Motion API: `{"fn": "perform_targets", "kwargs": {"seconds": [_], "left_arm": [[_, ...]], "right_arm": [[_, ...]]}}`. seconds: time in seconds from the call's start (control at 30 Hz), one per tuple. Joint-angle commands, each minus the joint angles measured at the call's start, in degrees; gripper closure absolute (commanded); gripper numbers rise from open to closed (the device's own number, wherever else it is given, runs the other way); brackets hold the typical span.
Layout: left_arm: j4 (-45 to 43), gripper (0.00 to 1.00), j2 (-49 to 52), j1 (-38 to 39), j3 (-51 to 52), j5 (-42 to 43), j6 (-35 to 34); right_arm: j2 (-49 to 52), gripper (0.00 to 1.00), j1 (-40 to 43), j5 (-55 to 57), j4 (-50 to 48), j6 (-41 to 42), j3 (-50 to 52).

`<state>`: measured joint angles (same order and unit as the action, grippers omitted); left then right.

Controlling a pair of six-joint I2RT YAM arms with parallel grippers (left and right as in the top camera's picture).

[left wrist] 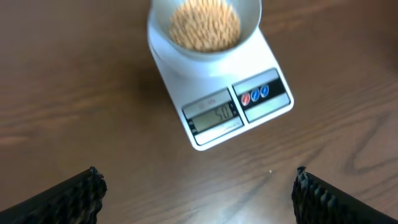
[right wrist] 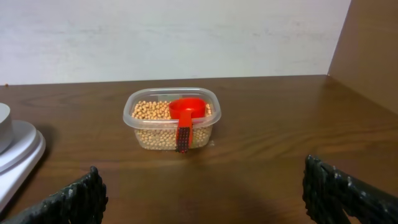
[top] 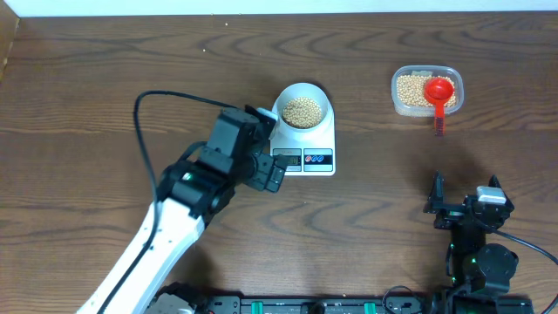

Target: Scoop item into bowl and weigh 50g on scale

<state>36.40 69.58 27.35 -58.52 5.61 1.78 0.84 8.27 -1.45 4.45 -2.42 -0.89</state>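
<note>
The white bowl (top: 302, 88) sits on the scale (top: 301, 160) about mid-desk, and a mound of tan soybeans (top: 302, 112) fills its bottom. The left gripper (top: 270, 144) hovers just beside the scale's left front corner. Its jaws are spread wide and hold nothing, and as far as I can tell they touch neither bowl nor scale. The right gripper (top: 466, 194) is also spread and empty, parked near the desk's near edge on the right, well apart from everything.

This looks like the checking stage. From the left wrist view the grey display (left wrist: 214, 116) shows digits that may read fifty, though they are too blurred to be sure. To do this well, the left arm should keep off the platform and the bowl's rim, because any contact would upset the reading. If the weight is short, I'd add only a few beans at a time and let the figure settle between pours.

The clear plastic tub (top: 395, 92) stands toward the far right of the desk, with rounded corners and thin walls, and is about half full of beans. The red scoop (top: 439, 91) lies in it with its handle hanging over the near rim. The beans are small, smooth and round, so they will roll and scatter if tipped fast. The scale is flat, glossy white plastic with three round buttons (left wrist: 255, 95) beside the display. The desk (top: 105, 61) is dark wood grain.
</note>
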Motion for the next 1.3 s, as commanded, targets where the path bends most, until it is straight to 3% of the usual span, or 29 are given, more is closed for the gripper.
{"fn": "perform_targets", "kwargs": {"seconds": [0.0,0.23,0.5,1.0,1.27], "left_arm": [[0.2,0.02,-6.8,-1.4,0.3,-2.2,1.8],[-0.5,0.02,-18.5,-11.8,2.7,-0.2,0.8],[-11.8,0.02,-35.0,-24.6,16.8,1.9,0.8],[-35.0,0.02,-58.6,-31.8,46.8,1.9,0.9],[-39.0,0.02,-67.5,-32.9,55.8,1.4,1.0]], "right_arm": [[-0.5,0.01,-0.7,0.7,-0.2,-0.9,0.5],[-0.5,0.01,-0.7,0.7,-0.2,-0.9,0.5],[-0.5,0.01,-0.7,0.7,-0.2,-0.9,0.5],[-0.5,0.01,-0.7,0.7,-0.2,-0.9,0.5],[-0.5,0.01,-0.7,0.7,-0.2,-0.9,0.5]]}}
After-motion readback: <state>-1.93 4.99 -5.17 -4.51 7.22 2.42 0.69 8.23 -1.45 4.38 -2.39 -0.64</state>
